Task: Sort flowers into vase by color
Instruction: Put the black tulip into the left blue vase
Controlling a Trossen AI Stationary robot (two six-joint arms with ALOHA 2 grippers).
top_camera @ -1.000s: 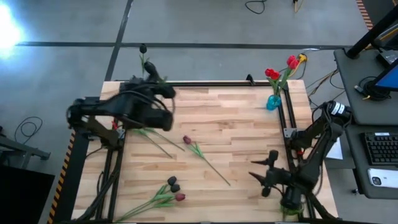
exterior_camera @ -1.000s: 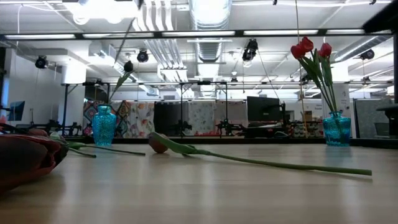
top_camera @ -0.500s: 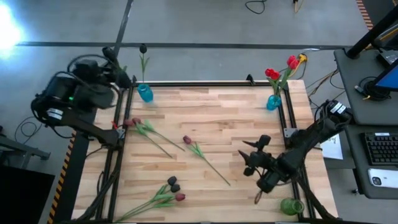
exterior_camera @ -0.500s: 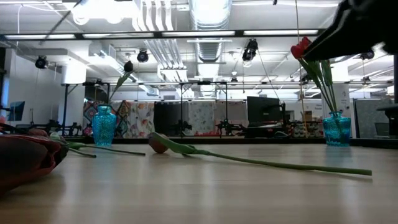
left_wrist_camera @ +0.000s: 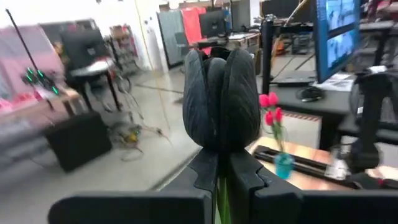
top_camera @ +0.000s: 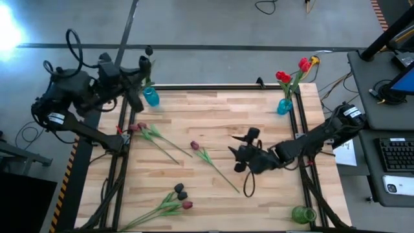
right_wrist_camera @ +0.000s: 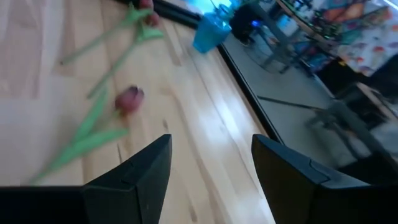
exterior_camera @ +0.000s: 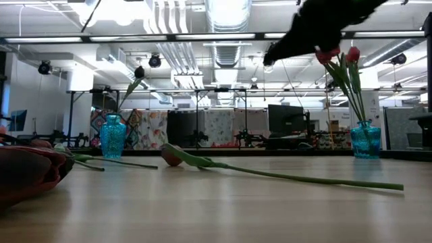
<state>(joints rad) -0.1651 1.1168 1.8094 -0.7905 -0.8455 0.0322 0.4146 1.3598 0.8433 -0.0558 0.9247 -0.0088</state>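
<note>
The left gripper (top_camera: 139,76) hovers at the table's far left corner, just beside the left blue vase (top_camera: 151,97), clenched on the stem of a black tulip (left_wrist_camera: 221,99) whose dark head stands upright right above the pinched fingers (left_wrist_camera: 245,177). The right gripper (top_camera: 240,150) reaches out over the middle of the wooden table (top_camera: 259,126) with its fingers (right_wrist_camera: 134,174) spread apart and nothing between them, near a maroon tulip (top_camera: 195,146) lying on the boards with its stem running toward the near right. Two more tulips lie by the left edge, and a bunch of dark and red tulips (top_camera: 180,194) lies near the front. Red tulips (top_camera: 283,77) stand in the right blue vase (top_camera: 284,106) at the far right corner.
</note>
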